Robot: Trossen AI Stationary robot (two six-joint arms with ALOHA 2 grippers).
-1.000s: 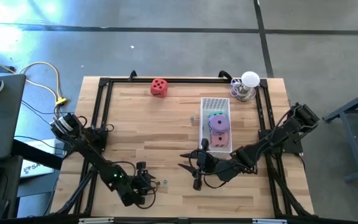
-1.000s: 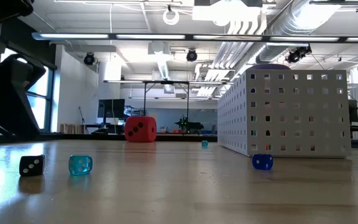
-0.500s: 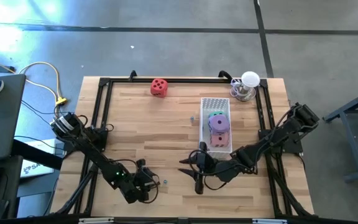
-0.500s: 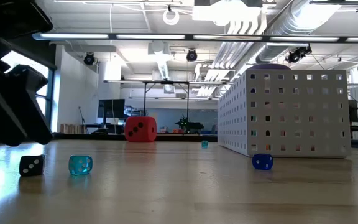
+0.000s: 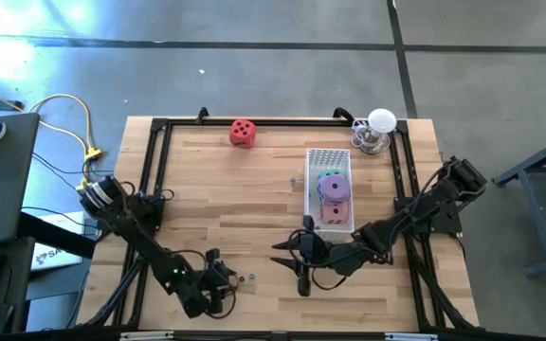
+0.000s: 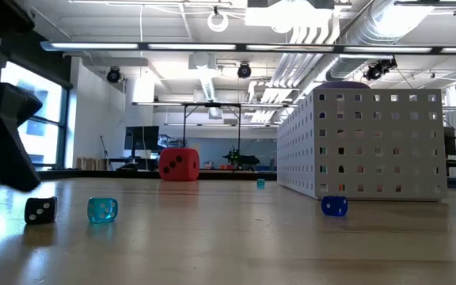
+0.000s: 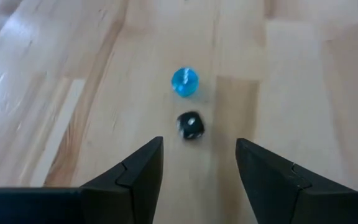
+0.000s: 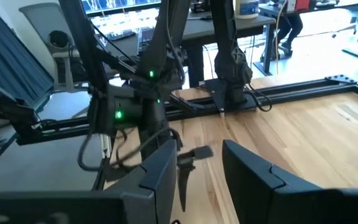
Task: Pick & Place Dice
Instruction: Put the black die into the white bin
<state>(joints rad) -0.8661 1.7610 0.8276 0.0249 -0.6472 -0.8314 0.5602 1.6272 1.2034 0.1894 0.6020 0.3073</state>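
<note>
The red die [image 5: 242, 133] rests on the table near its far edge, also visible as the red die [image 6: 179, 165] in the low view. The green die [image 5: 329, 174], purple die [image 5: 332, 188] and pink die [image 5: 336, 210] lie in a white perforated basket [image 5: 312, 194]. My left gripper [image 5: 227, 282] is near the table's front edge. It is open and points slanting down at a tiny black die [image 7: 191, 126] and a tiny cyan die [image 7: 184, 82], touching neither. My right gripper [image 5: 290, 260] hovers open in front of the basket's near end, with nothing between its fingers [image 8: 161, 174].
A tiny blue die [image 6: 334, 206] lies beside the basket [image 6: 360, 142]. A white-topped glass object [image 5: 377, 133] stands at the far right corner. A black frame [image 5: 155, 152] runs around the table. Bare wood lies between the red die and the arms.
My left gripper has rolled a little about the line it points along, staying over the tiny dice. The dice and the basket have not moved.
</note>
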